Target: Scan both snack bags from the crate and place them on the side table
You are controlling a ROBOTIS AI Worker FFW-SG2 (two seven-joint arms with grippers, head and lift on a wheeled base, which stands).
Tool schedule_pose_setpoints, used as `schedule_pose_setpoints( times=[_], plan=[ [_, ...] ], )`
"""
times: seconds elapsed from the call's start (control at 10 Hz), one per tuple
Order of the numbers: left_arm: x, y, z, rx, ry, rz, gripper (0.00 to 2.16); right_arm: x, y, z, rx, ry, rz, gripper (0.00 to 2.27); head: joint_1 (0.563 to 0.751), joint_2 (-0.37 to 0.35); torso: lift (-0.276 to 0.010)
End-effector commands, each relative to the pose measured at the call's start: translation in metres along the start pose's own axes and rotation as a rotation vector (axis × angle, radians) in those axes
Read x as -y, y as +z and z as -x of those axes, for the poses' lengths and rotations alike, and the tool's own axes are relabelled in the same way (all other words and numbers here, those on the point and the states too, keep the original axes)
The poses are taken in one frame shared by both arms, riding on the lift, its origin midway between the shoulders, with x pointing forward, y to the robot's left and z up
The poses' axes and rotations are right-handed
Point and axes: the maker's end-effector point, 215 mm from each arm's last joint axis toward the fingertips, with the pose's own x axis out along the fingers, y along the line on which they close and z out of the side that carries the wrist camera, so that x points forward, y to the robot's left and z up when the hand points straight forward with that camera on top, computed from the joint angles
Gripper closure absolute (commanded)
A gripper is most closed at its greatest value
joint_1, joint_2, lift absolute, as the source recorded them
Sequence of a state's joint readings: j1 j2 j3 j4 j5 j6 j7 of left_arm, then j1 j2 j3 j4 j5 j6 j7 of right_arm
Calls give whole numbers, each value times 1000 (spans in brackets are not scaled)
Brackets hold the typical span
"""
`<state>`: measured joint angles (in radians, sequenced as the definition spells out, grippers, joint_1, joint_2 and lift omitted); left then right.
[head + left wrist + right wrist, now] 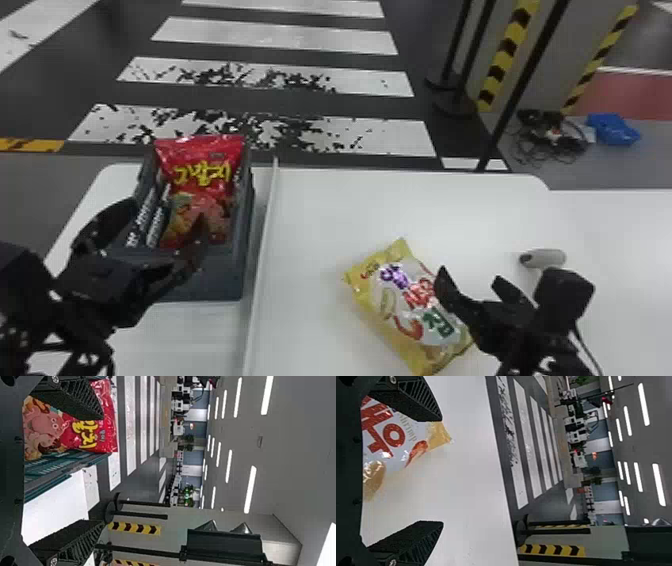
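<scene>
Your yellow bag [380,310] lies on the table [340,210] at one o'clock, scanned or not, you can't tell; the red bag [200,175], in the crate [215,280] at eleven, needs doing. Your left fingers [69,397] and right fingers [411,399] gape, empty.

Glossy, crinkled plastic red snack bag [202,167], shiny yellow snack bag [387,315], smooth white tabletop [320,215], matt grey plastic crate [215,275]

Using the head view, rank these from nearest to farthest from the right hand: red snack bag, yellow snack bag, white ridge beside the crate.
Starting from the right hand:
1. Yellow snack bag: lying just to its left.
2. White ridge: farther left, between the yellow bag and the crate.
3. Red snack bag: farthest, inside the crate beyond the ridge.
</scene>
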<state>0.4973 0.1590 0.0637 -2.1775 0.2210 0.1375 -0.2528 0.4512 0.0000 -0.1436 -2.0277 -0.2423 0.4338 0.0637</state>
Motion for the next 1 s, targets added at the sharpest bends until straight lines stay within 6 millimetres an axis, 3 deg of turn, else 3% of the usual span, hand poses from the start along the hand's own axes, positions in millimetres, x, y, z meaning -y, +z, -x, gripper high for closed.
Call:
schedule_pose_setpoints(
  times=[0.0, 0.4, 0.9],
  plan=[
    [-1, -7, 5, -13, 7, 13, 76, 4, -25, 4, -135, 20, -64, 60, 695, -78, -95],
    [3, -16, 8, -31, 2, 23, 76, 37, -71, 29, -433, 22, -213, 66, 695, -100, -95],
    [8, -20, 9, -38, -4, 29, 76, 25, -71, 37, -482, 103, -325, 76, 695, -110, -95]
  ],
)
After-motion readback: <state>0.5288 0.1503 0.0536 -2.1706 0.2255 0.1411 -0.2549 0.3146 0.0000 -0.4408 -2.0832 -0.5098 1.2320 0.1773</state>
